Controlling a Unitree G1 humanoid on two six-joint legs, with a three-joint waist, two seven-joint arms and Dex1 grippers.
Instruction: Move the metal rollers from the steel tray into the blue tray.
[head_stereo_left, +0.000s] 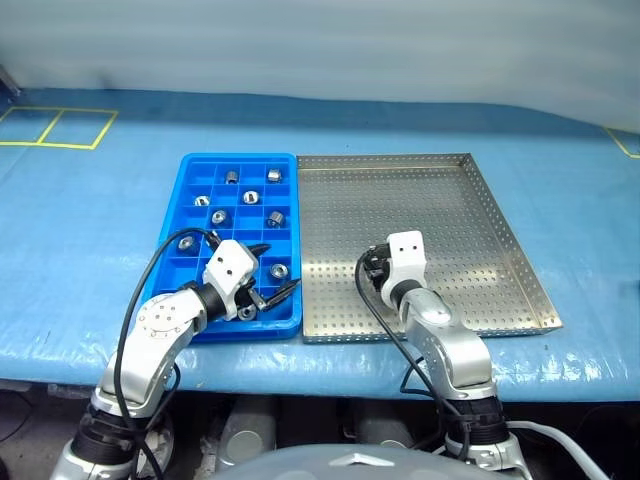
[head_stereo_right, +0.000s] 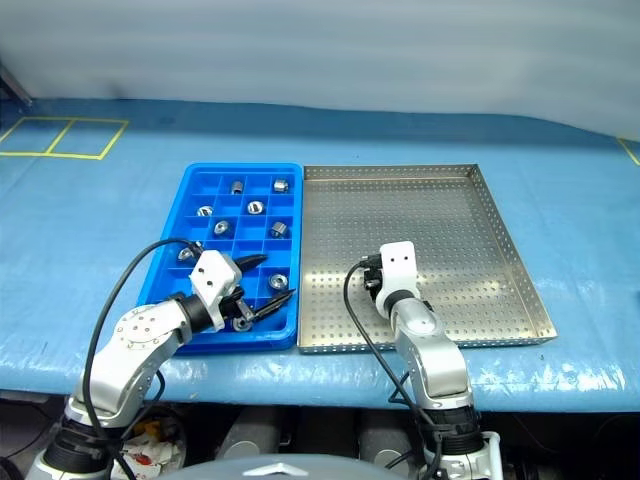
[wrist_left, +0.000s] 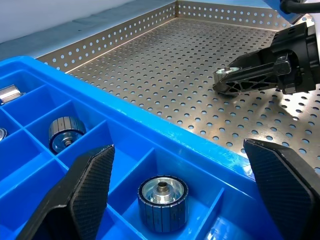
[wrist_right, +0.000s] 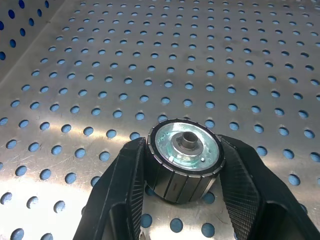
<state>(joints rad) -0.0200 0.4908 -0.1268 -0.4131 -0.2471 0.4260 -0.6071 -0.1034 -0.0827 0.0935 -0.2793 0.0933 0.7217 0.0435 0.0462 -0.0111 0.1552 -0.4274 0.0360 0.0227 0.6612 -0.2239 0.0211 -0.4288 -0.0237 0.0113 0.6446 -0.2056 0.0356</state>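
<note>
The right end effector (wrist_right: 184, 200) is pinching one roller (wrist_right: 184, 159) on the steel tray (head_stereo_left: 480, 215); the left end effector (head_stereo_left: 272, 275) is hovering spread over the blue tray (head_stereo_left: 185, 185) (several rollers already inside).

Blue tray (head_stereo_left: 190, 180) on the bench (head_stereo_left: 90, 220), steel tray (head_stereo_left: 500, 230) touching its right side, metal rollers (head_stereo_left: 247, 195) in separate compartments, one roller (wrist_right: 185, 160) on the steel tray between the right end effector (wrist_right: 182, 197) fingers, left end effector (head_stereo_left: 272, 268) over the blue tray's near corner.
</note>
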